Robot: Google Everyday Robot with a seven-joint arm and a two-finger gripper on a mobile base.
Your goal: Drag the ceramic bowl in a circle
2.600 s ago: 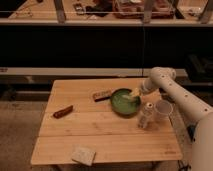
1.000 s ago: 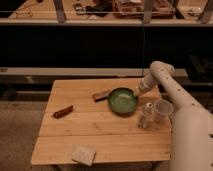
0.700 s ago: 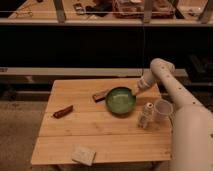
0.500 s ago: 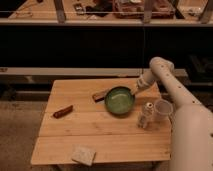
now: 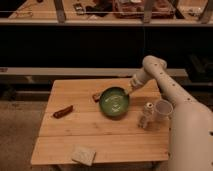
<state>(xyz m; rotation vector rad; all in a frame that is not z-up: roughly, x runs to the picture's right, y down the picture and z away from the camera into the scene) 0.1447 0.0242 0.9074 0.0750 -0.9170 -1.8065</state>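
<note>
Your gripper [image 5: 129,92] is down at the far right edge of the ceramic bowl [image 5: 114,103], clenched on its rim. From there the white arm [image 5: 156,70] climbs up and away to an elbow above the counter's back right corner, then comes forward along the right side of the view. You'll find the ceramic bowl sitting flat on the wooden counter [image 5: 75,132], a little right of the middle and in the far half, with its green glazed inside facing up and pale glints in it. Just beside its left far edge, close enough that you can't tell whether they touch, lies a small brown object [image 5: 96,96]. Further to your left, well apart from the bowl, a reddish-brown elongated item [image 5: 63,111] lies at a slant on the boards. Near the front edge rests a pale, flat square piece [image 5: 83,155], on its own. To the right of the bowl stand a small light-coloured container [image 5: 146,114] and, just beside it toward the counter's right edge, a white cup [image 5: 163,107] standing upright with its opening up; both are clear of the bowl. Behind the counter runs a dark shelf unit [image 5: 100,22] with clutter on top.
</note>
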